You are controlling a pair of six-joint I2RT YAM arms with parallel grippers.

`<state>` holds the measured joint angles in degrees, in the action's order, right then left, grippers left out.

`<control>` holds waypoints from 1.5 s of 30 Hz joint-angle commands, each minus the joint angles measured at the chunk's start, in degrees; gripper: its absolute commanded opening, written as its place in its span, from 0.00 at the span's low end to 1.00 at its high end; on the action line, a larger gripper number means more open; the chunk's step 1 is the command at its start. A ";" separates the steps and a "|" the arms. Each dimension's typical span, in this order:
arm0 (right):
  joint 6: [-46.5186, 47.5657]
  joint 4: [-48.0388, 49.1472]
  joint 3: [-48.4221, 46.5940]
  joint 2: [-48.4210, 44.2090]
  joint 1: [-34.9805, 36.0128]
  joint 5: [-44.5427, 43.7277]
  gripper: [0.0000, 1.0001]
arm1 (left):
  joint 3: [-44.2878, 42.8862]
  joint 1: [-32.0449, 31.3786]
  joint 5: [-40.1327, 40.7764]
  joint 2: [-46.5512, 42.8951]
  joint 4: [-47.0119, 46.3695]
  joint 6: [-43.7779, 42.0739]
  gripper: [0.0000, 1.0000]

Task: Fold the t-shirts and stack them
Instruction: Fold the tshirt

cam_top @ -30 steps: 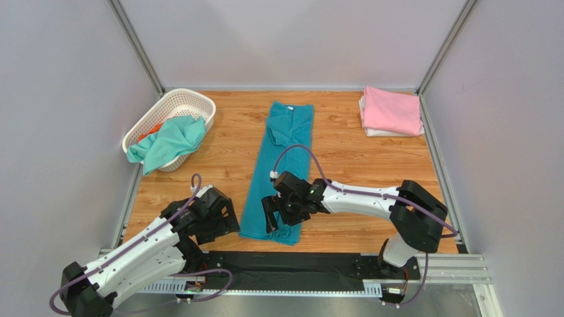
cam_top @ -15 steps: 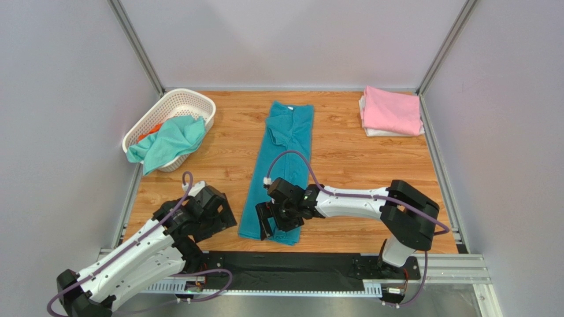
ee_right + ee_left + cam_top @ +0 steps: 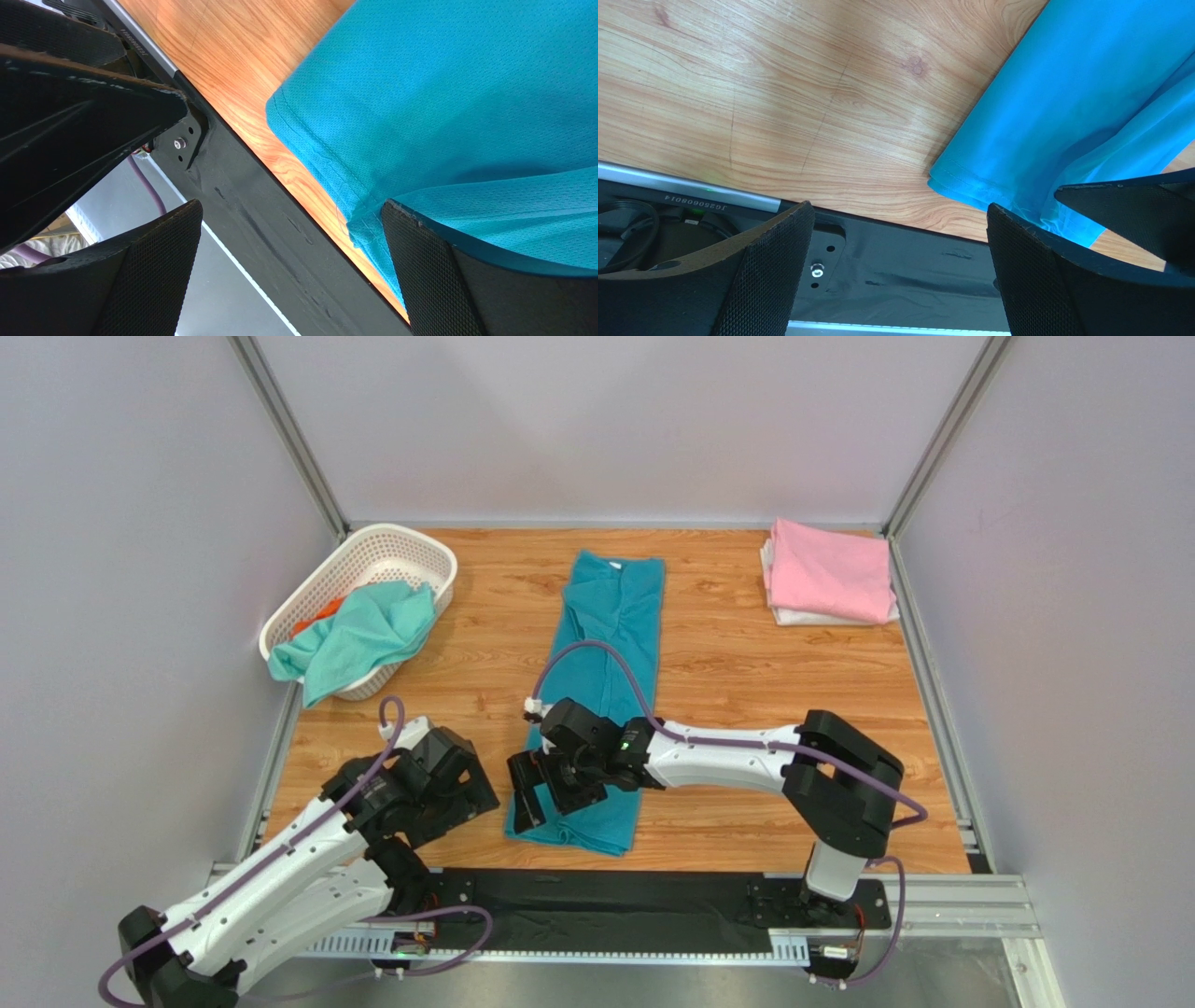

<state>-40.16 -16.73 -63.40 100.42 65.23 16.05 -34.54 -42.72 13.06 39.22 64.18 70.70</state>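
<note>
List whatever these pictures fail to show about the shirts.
- Top view: the orange t-shirt is mostly buried under the mint-green t-shirt in the basket.
- Top view: the white t-shirt shows only an edge beneath the pink t-shirt.
- Top view: the right gripper covers part of the near hem of the teal t-shirt.
- Wrist views: frame edges cut the teal t-shirt off; only its near corner shows.

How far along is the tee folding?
Done: pink tee folded on top of white tee, far right corner. In hand: teal tee lies as a long strip mid-table; left pincer and right pincer both open at its near hem, gripping nothing. Left: final folds and stacking of it, then the mint-green tee draped over the basket and the orange tee inside.
</note>
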 commanded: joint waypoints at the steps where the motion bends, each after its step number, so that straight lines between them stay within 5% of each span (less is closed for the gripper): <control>1: 2.10 -0.05 -2.35 -2.42 0.60 -0.49 1.00 | -1.75 0.09 0.83 0.42 5.08 0.41 1.00; 14: 4.56 -12.54 7.22 -15.60 0.95 -7.44 1.00 | 3.07 0.09 -8.04 5.15 -7.40 -3.81 1.00; 26: 6.42 -17.11 15.32 -18.69 2.97 -12.18 0.87 | 9.67 0.18 -13.84 11.92 -22.68 -5.30 0.80; 32: 5.97 -13.51 16.28 -15.17 3.06 -13.59 0.75 | 10.02 0.18 -13.77 18.86 -27.17 -5.40 0.56; 37: 5.27 -10.17 16.55 -11.92 3.06 -13.15 0.66 | 9.59 0.18 -13.15 24.13 -30.17 -5.75 0.49; 42: 3.52 -10.16 17.42 -10.68 3.06 -13.68 0.32 | 9.32 0.09 -14.02 25.99 -30.26 -5.75 0.02; 45: 1.67 -10.08 18.92 -13.14 3.23 -13.42 0.15 | 9.93 0.09 -15.51 24.24 -28.15 -5.66 0.00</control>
<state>-36.18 -28.08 -46.37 88.79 68.05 3.53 -26.65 -42.65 -3.60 63.57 33.98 65.58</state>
